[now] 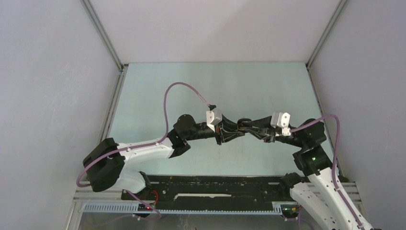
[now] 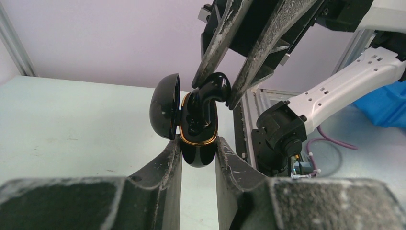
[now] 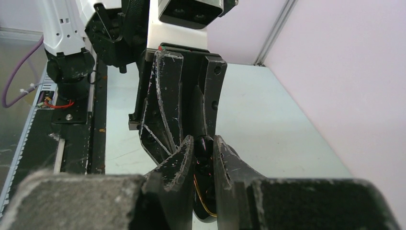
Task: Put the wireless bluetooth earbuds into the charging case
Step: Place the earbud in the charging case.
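The charging case [image 2: 197,152] is glossy black with a gold rim. My left gripper [image 2: 198,146] is shut on its lower body and holds it upright above the table. Its lid [image 2: 165,105] is swung open to the left. A black earbud [image 2: 213,88] is pinched in my right gripper [image 2: 214,93], which comes in about level from the right. The earbud's lower end is inside the case opening. In the right wrist view the earbud [image 3: 205,146] sits between my right gripper's [image 3: 203,141] fingertips, with the case's gold rim [image 3: 205,208] just below. From above, both grippers [image 1: 242,128] meet at mid-table and hide the case.
A black rail [image 1: 210,189] runs along the table's near edge by the arm bases. White walls and aluminium posts [image 1: 103,36] close in the pale green table [image 1: 215,86]. A blue bin [image 2: 383,108] lies beyond the table's edge.
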You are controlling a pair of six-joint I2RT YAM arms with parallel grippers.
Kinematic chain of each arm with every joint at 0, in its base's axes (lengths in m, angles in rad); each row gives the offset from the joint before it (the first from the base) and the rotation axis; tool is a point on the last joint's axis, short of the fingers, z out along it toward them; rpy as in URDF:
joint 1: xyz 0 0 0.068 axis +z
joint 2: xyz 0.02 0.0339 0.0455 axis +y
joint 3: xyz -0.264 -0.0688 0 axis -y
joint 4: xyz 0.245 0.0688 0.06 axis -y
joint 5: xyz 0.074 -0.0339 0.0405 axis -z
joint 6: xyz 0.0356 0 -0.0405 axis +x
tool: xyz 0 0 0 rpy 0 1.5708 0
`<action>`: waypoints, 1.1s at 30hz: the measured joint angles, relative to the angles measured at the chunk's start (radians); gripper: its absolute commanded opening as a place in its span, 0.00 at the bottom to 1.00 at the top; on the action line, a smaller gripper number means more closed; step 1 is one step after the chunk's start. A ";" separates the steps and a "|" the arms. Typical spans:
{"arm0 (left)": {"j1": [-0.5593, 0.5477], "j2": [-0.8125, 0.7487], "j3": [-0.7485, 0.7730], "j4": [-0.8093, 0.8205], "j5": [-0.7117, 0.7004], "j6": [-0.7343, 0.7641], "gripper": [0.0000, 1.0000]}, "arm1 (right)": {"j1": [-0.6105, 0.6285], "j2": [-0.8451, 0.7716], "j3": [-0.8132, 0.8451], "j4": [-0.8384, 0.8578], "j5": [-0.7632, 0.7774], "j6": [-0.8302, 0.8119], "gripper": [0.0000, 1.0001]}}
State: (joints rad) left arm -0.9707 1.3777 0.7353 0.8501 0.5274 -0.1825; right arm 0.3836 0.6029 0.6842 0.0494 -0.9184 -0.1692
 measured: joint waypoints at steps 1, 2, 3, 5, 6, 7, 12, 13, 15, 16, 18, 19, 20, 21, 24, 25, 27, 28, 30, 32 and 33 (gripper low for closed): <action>0.000 0.003 0.000 0.010 0.000 -0.005 0.00 | 0.000 -0.008 -0.010 0.014 0.008 0.005 0.00; 0.000 0.007 0.000 0.018 0.000 -0.012 0.00 | 0.000 -0.011 -0.015 0.028 0.013 0.008 0.00; 0.001 0.011 0.000 0.024 0.000 -0.019 0.00 | 0.000 -0.011 -0.017 0.037 0.019 0.010 0.00; 0.001 0.015 0.000 0.032 0.000 -0.029 0.00 | 0.000 -0.010 -0.018 0.049 0.031 0.013 0.00; 0.001 0.016 0.000 0.037 0.000 -0.029 0.00 | 0.000 -0.009 -0.018 0.053 0.036 0.016 0.00; 0.001 0.016 0.000 0.040 0.000 -0.030 0.00 | 0.000 -0.009 -0.018 0.055 0.041 0.017 0.00; 0.001 0.016 0.000 0.058 0.000 -0.031 0.00 | 0.001 0.002 -0.018 0.059 0.066 0.028 0.00; 0.001 0.016 0.000 0.059 0.000 -0.031 0.00 | 0.001 0.005 -0.018 0.058 0.069 0.030 0.00; 0.001 0.016 0.000 0.060 0.000 -0.031 0.00 | 0.001 0.011 -0.018 0.058 0.074 0.031 0.00; 0.001 0.016 0.000 0.060 0.000 -0.031 0.00 | 0.002 0.013 -0.018 0.058 0.076 0.032 0.00; 0.001 0.016 0.000 0.060 0.000 -0.035 0.00 | 0.004 0.013 -0.018 0.058 0.077 0.035 0.00; 0.001 0.016 0.000 0.060 0.000 -0.036 0.00 | 0.005 0.013 -0.018 0.058 0.077 0.037 0.00; 0.001 0.016 0.000 0.060 0.000 -0.037 0.00 | 0.006 0.014 -0.018 0.058 0.077 0.038 0.00; 0.001 0.016 0.000 0.060 0.000 -0.037 0.00 | 0.006 0.014 -0.018 0.057 0.077 0.038 0.00; 0.001 0.016 0.000 0.060 0.000 -0.037 0.00 | 0.008 0.014 -0.018 0.057 0.077 0.038 0.00; 0.001 0.016 0.000 0.060 0.000 -0.037 0.00 | 0.010 0.014 -0.018 0.057 0.077 0.039 0.00; 0.001 0.016 0.000 0.060 0.000 -0.038 0.00 | 0.011 0.014 -0.018 0.057 0.077 0.044 0.00; 0.001 0.017 0.000 0.060 0.000 -0.038 0.00 | 0.011 0.014 -0.018 0.057 0.077 0.047 0.00; 0.002 0.017 0.000 0.059 0.000 -0.038 0.00 | 0.012 0.014 -0.018 0.057 0.077 0.050 0.00; 0.005 0.017 0.000 0.059 0.000 -0.038 0.00 | 0.013 0.014 -0.018 0.057 0.076 0.053 0.00; 0.006 0.017 0.000 0.059 0.000 -0.038 0.00 | 0.014 0.014 -0.018 0.057 0.076 0.053 0.00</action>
State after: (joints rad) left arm -0.9649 1.3945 0.7353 0.9092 0.5274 -0.2207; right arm 0.3973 0.6170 0.6662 0.1062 -0.8421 -0.1162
